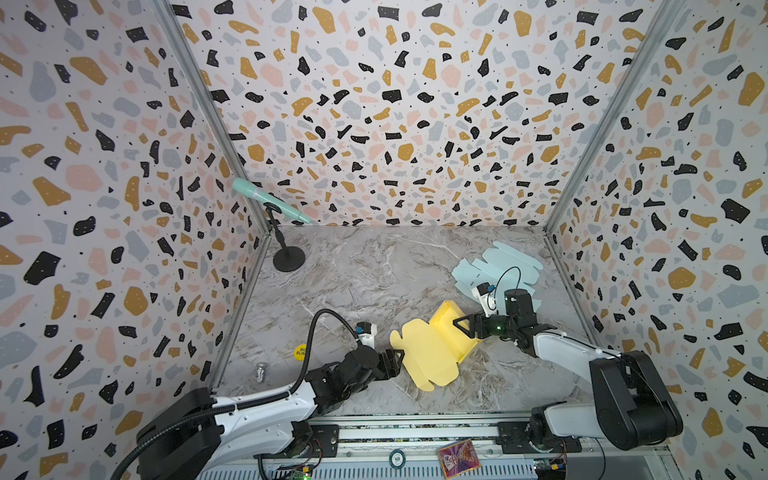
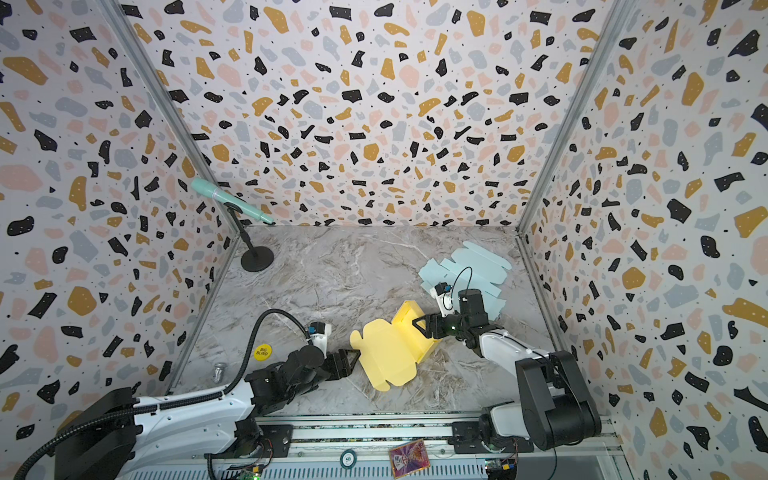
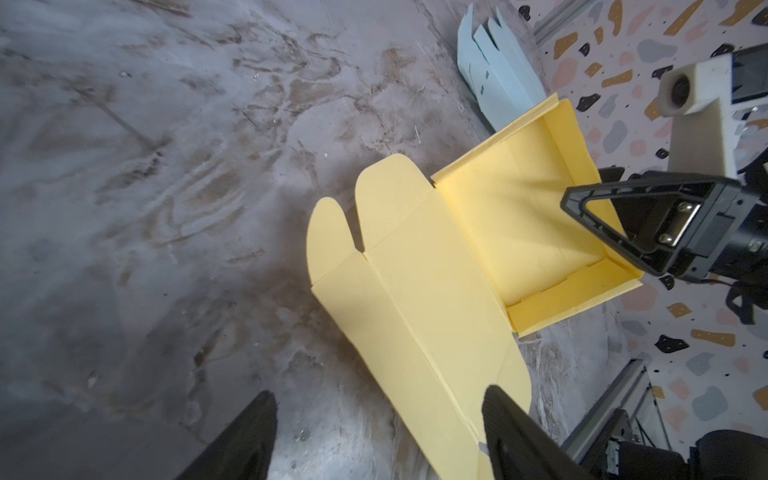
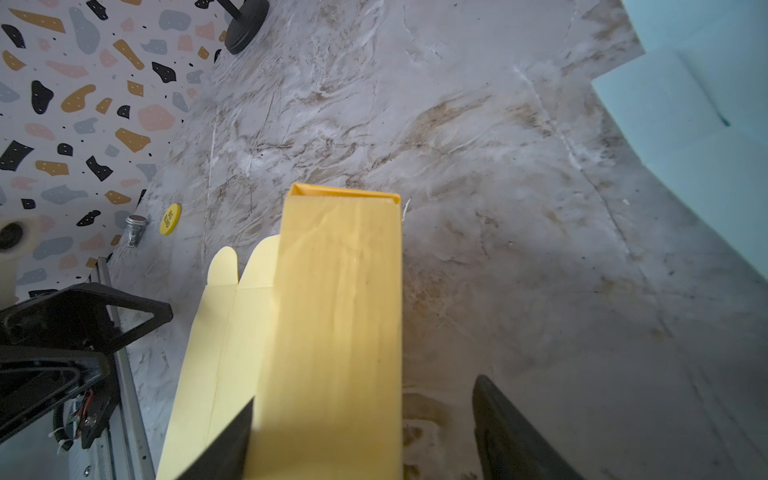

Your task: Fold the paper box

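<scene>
Top view: pale-blue blanks (image 1: 511, 259) behind yellow box (image 1: 424, 353); microphone stand (image 1: 289, 259) far corner.

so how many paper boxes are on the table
2 for sure: the yellow box, half folded, mid-table; the pale blue box, flat, far right behind the right arm. The blue may be several overlapping sheets.

Half-folded yellow paper box (image 1: 428, 357), open upward

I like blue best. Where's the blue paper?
In both top views the blue paper lies flat at the table's far right, behind the right gripper and yellow box.
</scene>
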Motion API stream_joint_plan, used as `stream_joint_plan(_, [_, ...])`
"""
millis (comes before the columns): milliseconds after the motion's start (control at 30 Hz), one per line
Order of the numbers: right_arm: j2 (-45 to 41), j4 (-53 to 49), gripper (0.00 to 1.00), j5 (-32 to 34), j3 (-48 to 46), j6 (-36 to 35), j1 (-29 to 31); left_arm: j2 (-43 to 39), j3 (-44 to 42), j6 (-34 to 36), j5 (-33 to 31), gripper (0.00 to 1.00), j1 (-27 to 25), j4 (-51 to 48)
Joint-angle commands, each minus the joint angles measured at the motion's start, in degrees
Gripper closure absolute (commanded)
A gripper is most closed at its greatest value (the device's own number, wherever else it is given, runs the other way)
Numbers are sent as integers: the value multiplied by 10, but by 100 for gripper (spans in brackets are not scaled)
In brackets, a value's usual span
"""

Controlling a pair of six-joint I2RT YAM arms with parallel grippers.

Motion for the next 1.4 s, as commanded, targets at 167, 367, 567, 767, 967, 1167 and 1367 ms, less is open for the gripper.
stream_joint_plan(167, [-10,14,28,-8,-10,7,-7,75,-25,-39,41,26,-2,160])
stream_joint_plan(367, [-18,14,28,-6,-13,8,-8,125,-13,-40,58,33,-5,212])
stream_joint_plan(567, [-21,14,28,-5,-14,8,-9,178,-20,-56,74,42,-6,289])
stream_joint_plan(767, [-24,14,28,-5,-14,8,-9,192,-9,-53,77,57,-8,301])
stream_joint_plan(967, [-34,12,28,-4,-16,7,-10,197,-13,-61,74,68,-9,314])
stream_joint_plan(1167, [-36,12,28,-4,-17,7,-10,207,-14,-67,72,74,-9,330])
stream_joint_plan(1367, [-41,12,28,-3,-19,7,-10,218,-11,-76,68,78,-9,342])
